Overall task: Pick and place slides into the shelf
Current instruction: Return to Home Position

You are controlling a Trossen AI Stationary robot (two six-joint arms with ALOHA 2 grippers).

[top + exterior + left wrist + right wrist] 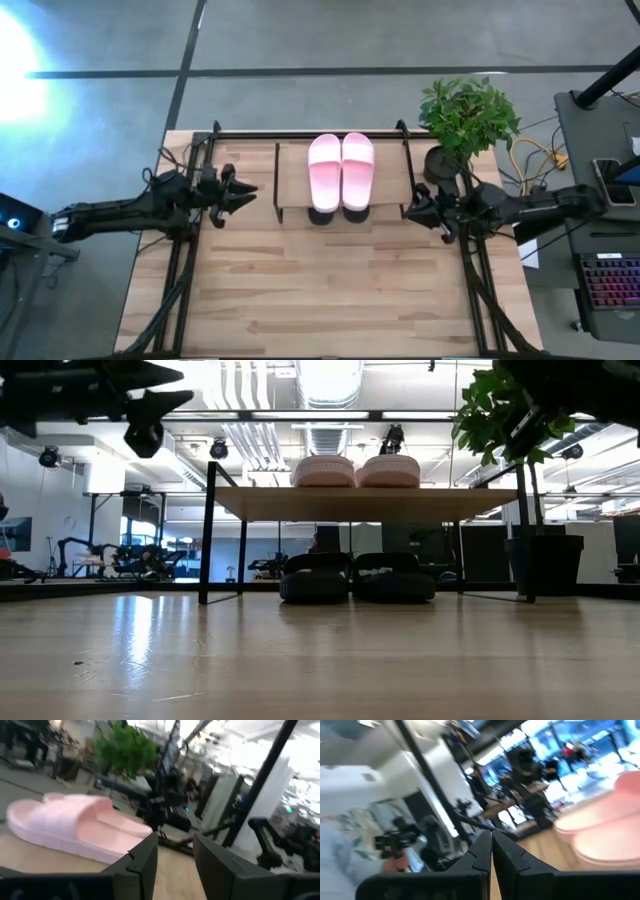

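Right, from my station both arms hang off the ends of the shelf [390, 168], one on each side, with the rack between their fingertips.

The left gripper [246, 190] points at the shelf's end, its tips just short of the black frame and not touching it. In its wrist view the two fingers [142, 866] stand apart with a moderate gap and nothing between them. Ahead of those fingers, on the light top board, lies the pink pair [327, 170], side by side and touching along their inner edges, roughly mid-board.

The right gripper [409, 211] sits just off the opposite end, near the front corner of the frame. Its fingers [479, 857] are pressed together, tip against tip, holding nothing. The pink soles show beyond them on the board.

Below the board, level with neither set of fingers but under the pink ones, the black pair [316, 577] rests on the table [330, 295], also side by side. From above only their ends peek out past the board's front edge.

A potted plant [468, 112] stands behind the right fingers, just beside the shelf's far corner.
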